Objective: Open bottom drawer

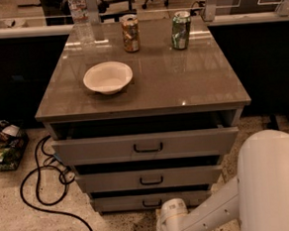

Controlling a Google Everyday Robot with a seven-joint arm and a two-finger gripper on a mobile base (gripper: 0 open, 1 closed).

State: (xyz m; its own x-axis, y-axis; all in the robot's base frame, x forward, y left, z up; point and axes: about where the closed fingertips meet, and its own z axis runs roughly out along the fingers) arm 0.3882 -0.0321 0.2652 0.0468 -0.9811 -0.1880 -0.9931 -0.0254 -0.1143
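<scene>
The grey cabinet has three flat drawer fronts with black bar handles. The bottom drawer is the lowest and smallest-looking front, and its handle sits at the centre. A dark gap shows above its front. My white arm reaches in from the lower right, and its round joint lies on the floor side just below and right of that handle. My gripper is beyond the joint, below the picture's bottom edge, and does not show.
The top drawer stands pulled out a little over the middle drawer. On the cabinet top are a white bowl, a water bottle and two cans. A black cable loops on the floor at left, beside a bin of packets.
</scene>
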